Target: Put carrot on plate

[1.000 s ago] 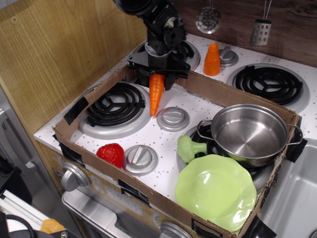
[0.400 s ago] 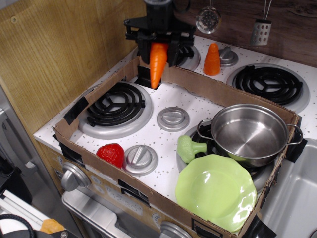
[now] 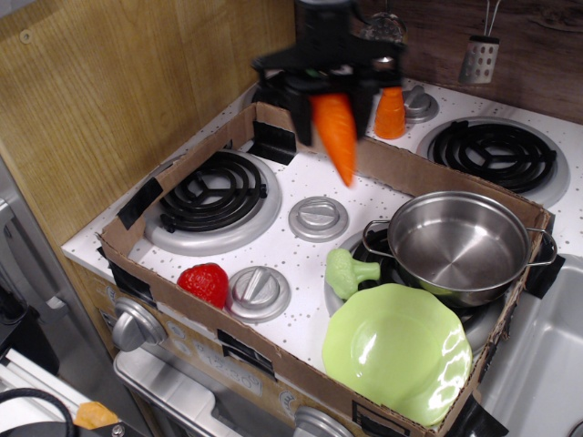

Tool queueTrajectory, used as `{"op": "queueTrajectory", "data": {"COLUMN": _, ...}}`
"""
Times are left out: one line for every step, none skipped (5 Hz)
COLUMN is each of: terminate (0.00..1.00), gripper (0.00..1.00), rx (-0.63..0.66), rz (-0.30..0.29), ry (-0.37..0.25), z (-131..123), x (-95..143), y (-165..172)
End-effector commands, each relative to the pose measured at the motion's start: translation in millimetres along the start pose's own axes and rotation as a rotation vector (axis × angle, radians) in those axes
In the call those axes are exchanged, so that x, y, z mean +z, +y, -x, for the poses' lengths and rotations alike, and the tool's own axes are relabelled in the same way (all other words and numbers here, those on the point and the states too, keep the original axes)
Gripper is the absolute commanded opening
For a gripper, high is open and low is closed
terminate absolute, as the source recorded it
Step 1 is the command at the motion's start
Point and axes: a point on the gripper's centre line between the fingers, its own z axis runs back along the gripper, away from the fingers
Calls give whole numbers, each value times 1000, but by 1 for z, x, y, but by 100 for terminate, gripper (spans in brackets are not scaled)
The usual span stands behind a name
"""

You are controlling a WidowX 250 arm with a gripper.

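Note:
The long orange carrot (image 3: 336, 135) hangs point down in my gripper (image 3: 332, 98), which is shut on its top end and holds it in the air above the back middle of the toy stove. The leafy stub is hidden between the fingers. The light green scalloped plate (image 3: 398, 351) lies at the front right corner of the cardboard frame, well below and to the right of the carrot.
A steel pot (image 3: 458, 244) sits on the right burner behind the plate. A green broccoli (image 3: 350, 272) lies left of the plate, a red strawberry (image 3: 205, 281) at front left. A short orange cone (image 3: 391, 110) stands at the back. A cardboard rim (image 3: 410, 168) borders the stove.
My gripper has lifted the carrot off the stove top and carried it up and to the right, toward the middle of the stove.

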Motion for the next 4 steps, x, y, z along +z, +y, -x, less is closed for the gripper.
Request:
{"op": "queueTrajectory", "data": {"terminate": 0, "gripper": 0, "rx": 153, "rz": 39, "ry": -27, "z": 46, "x": 15, "y": -18}}
{"op": "queueTrajectory", "data": {"terminate": 0, "gripper": 0, "rx": 201, "rz": 40, "ry": -11, "z": 67, "x": 10, "y": -22}}
{"op": "queueTrajectory", "data": {"terminate": 0, "gripper": 0, "rx": 264, "rz": 67, "ry": 32, "z": 84, "x": -2, "y": -30}}
{"op": "queueTrajectory", "data": {"terminate": 0, "gripper": 0, "rx": 268, "rz": 75, "ry": 77, "z": 96, "x": -10, "y": -34}}
